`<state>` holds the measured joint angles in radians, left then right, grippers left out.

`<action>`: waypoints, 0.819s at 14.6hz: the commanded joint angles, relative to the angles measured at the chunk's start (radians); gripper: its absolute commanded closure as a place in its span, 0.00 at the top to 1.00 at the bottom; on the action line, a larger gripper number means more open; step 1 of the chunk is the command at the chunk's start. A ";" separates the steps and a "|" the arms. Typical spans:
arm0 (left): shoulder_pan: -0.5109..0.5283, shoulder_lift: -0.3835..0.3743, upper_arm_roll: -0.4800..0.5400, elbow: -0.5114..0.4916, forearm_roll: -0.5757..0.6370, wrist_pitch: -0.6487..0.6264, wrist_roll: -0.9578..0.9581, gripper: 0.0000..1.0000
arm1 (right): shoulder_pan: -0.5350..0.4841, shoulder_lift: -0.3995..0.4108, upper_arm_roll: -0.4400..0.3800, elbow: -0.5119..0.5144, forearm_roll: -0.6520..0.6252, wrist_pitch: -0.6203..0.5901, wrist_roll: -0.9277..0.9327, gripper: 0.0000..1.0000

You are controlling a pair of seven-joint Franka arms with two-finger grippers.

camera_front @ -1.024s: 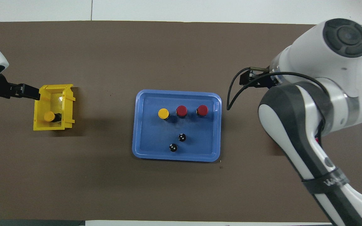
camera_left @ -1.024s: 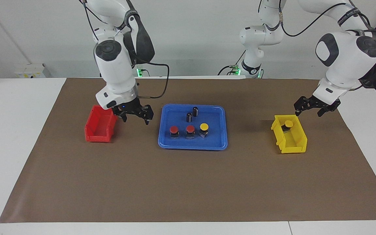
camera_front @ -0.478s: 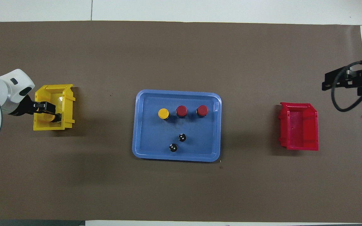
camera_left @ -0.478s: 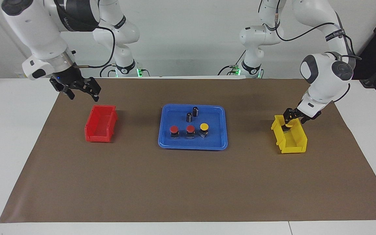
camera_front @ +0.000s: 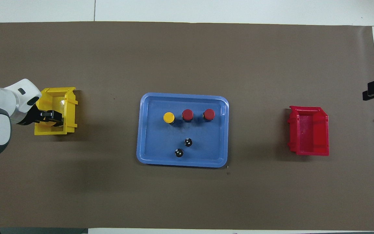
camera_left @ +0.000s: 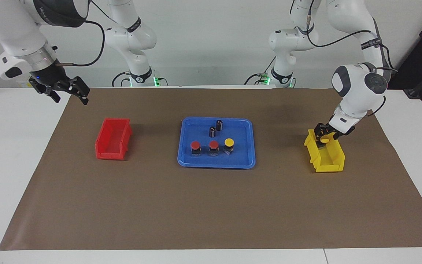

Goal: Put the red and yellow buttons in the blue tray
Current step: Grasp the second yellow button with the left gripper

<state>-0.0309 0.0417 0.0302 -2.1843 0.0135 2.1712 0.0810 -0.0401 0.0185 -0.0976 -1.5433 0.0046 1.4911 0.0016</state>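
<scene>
Worktop (camera_left: 17, 154): white surface, largely covered by a brown mat (camera_left: 211, 209) on which every container stands. Room: plain pale wall at the robots' end, with dark equipment at the left arm's end.

Blue tray (camera_left: 248, 146): at the middle of the mat. Contents: two red buttons (camera_left: 195, 146) (camera_left: 213, 145) and one yellow button (camera_left: 229, 142) in a row along the part of the tray farther from the robots, the yellow one toward the left arm's end; two dark capless cylinders (camera_left: 212, 131) (camera_left: 219, 124) upright in the part nearer the robots.

Yellow bin (camera_left: 330, 161): toward the left arm's end of the mat. Contents: the second yellow button (camera_left: 324, 139), at the end of the bin nearer the robots.

Red bin (camera_left: 113, 139): toward the right arm's end of the mat; nothing shows inside it.

Left pincer (camera_left: 324, 134): lowered into the yellow bin, its fingers pressed in on either side of the second yellow button, pinching it.

Right pincer (camera_left: 68, 94): raised in the air over the mat's corner at the right arm's end, well apart from the red bin, fingers spread, holding nothing.
</scene>
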 commanded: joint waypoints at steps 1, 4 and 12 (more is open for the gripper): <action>0.002 -0.032 -0.006 -0.052 0.003 0.045 -0.026 0.77 | -0.018 -0.032 0.007 -0.015 -0.020 -0.054 -0.020 1.00; 0.008 -0.028 -0.006 -0.045 0.003 0.053 -0.014 0.09 | -0.018 -0.032 0.012 -0.015 -0.020 -0.048 -0.022 1.00; -0.195 0.083 -0.016 0.443 -0.041 -0.426 -0.282 0.01 | 0.002 -0.025 0.012 -0.037 -0.011 -0.025 -0.015 1.00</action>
<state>-0.1148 0.0584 0.0120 -1.8355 0.0004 1.7944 -0.0348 -0.0378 0.0081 -0.0871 -1.5592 -0.0020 1.4560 0.0011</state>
